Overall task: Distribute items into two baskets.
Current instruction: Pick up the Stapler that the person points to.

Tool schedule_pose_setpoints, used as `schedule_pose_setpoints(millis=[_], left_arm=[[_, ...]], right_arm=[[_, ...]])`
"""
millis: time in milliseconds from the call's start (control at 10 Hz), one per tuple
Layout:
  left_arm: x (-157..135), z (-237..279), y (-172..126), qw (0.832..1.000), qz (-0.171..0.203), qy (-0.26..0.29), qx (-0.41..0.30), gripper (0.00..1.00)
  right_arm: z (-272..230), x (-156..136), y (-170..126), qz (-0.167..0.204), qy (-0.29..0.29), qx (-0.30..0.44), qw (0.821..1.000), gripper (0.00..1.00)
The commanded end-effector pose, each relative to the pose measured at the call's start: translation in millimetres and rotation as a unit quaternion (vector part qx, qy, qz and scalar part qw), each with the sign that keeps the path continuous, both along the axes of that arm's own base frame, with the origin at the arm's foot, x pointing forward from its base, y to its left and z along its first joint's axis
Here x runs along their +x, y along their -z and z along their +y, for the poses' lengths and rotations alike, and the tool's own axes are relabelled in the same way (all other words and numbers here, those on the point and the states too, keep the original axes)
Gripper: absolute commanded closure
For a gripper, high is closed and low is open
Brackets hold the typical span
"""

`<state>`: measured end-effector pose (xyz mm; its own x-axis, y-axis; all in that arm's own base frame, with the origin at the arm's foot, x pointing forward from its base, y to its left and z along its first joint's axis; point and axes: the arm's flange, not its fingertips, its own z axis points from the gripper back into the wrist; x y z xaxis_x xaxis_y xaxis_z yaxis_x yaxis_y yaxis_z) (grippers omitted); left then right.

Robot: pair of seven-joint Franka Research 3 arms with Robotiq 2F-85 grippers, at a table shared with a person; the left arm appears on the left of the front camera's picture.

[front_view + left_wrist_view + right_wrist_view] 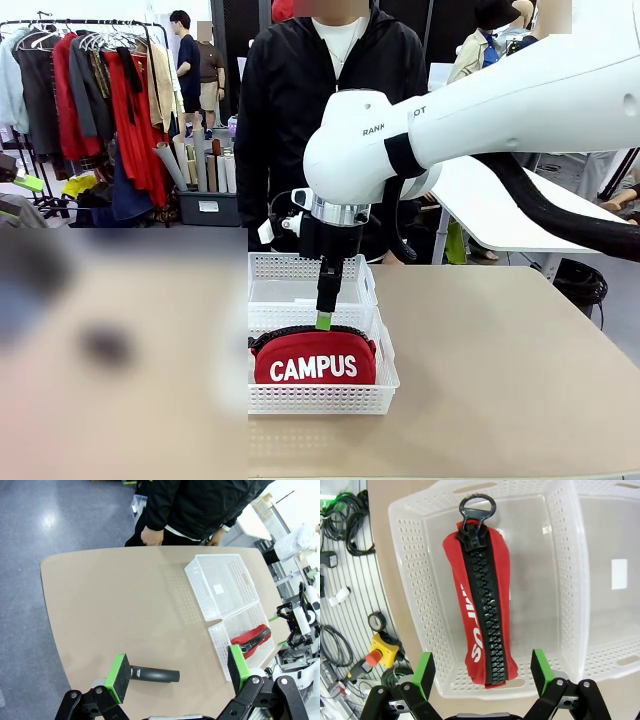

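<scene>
While right tool (482,667) and left tool (177,672) gape, red fabric pouch (465,580), toothed black zip (485,605), lies in perforated white basket (412,595).

The glossy white right arm (520,100) is ringed by a black band (403,155); green pads (425,672) are fitted to its black two-finger gripper (482,667).

A clothes rack (90,80) stands behind the tan table (500,380) on a grey floor (60,515).
</scene>
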<state>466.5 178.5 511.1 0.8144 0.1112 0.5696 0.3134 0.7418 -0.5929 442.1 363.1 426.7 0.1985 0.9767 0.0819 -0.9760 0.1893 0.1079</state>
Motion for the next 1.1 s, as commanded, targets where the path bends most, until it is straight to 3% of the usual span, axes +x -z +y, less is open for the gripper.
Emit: schedule_pose_setpoints(millis=[0, 500, 700, 1000], left_arm=[[0, -1, 0, 1.0, -0.002, 0.0, 0.0, 0.0], [0, -1, 0, 1.0, -0.002, 0.0, 0.0, 0.0], [0, -1, 0, 1.0, -0.002, 0.0, 0.0, 0.0], [0, -1, 0, 1.0, -0.002, 0.0, 0.0, 0.0]], right_arm=[[-11, 11, -21, -0.016, 0.031, 0.03, 0.999, 0.0], [-86, 35, -72, -0.023, 0.106, 0.112, 0.988, 0.0], [-122, 25, -89, -0.033, 0.134, 0.133, 0.981, 0.0], [-205, 7, -116, -0.054, 0.208, 0.192, 0.958, 0.0]])
